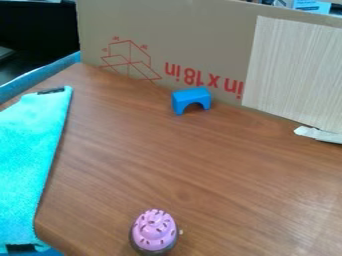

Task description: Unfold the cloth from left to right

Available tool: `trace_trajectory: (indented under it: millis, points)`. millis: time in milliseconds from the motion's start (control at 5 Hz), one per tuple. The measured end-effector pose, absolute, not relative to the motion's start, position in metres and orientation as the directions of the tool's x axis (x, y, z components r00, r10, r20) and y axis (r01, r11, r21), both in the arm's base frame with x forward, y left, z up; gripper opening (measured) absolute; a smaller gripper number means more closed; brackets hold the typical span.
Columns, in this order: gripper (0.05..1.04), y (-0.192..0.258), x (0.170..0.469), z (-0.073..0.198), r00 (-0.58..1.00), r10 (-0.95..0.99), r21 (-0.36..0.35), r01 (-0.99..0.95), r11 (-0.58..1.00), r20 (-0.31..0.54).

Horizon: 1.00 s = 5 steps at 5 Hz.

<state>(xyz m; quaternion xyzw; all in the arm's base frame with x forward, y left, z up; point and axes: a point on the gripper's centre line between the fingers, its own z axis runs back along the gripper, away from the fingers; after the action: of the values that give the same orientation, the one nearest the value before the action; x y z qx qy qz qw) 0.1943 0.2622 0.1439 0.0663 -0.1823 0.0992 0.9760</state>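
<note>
The turquoise cloth (25, 165) lies along the left edge of the table, reaching from the upper left down to the bottom left corner, and its left part is cut off by the view's edge. Its right edge runs as a long, nearly straight line. Dark patches mark its top right corner and its bottom edge. Whether it is folded in layers I cannot tell.
A blue arch block (191, 100) stands toward the back of the brown table (200, 165). Near the front is a toy cupcake (154, 231) with pink topping. A cardboard panel (200, 45) walls off the back, with torn white material (319, 134) at its right foot.
</note>
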Motion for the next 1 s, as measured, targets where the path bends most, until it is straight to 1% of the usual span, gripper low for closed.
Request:
trace_trajectory:
  millis: [200,400,600,800,1000]
  points:
    - [1.001,0.262,0.195,0.134,0.919,0.179,0.068,-0.216,0.974,0.351]
    - [1.001,0.269,0.191,0.118,0.922,0.207,0.023,-0.227,0.974,0.328]
    - [1.001,0.275,0.188,0.106,0.930,0.213,0.022,-0.230,0.973,0.300]
    - [1.001,0.283,0.187,0.099,0.927,0.230,0.009,-0.244,0.970,0.296]
    - [1.001,0.299,0.179,0.094,0.911,0.277,-0.019,-0.285,0.958,0.305]
